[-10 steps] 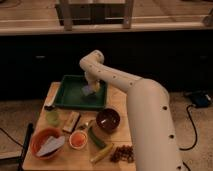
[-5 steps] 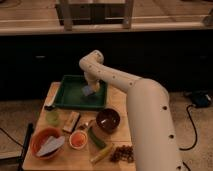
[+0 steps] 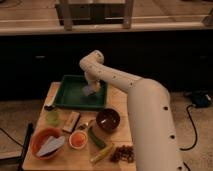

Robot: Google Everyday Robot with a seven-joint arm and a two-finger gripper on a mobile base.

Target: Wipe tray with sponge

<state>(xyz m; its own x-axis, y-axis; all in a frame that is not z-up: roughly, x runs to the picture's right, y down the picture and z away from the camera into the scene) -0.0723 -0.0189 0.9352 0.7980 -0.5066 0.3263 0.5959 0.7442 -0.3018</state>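
Observation:
The dark-green tray (image 3: 70, 97) sits at the far side of the wooden table. My gripper (image 3: 91, 89) reaches down into the tray's right half from the white arm. A pale blue-grey sponge (image 3: 89, 90) is at the gripper's tip, above the tray floor.
On the table stand a dark brown bowl (image 3: 108, 120), an orange bowl (image 3: 46, 142) with a grey-white cloth, a small orange cup (image 3: 77, 139), a green cup (image 3: 53, 116), a tan block (image 3: 71, 121), a cucumber (image 3: 97, 137), a banana (image 3: 101, 153) and grapes (image 3: 122, 154). A dark counter rises behind.
The gripper with the sponge has stayed still within the tray's right half; nothing moved.

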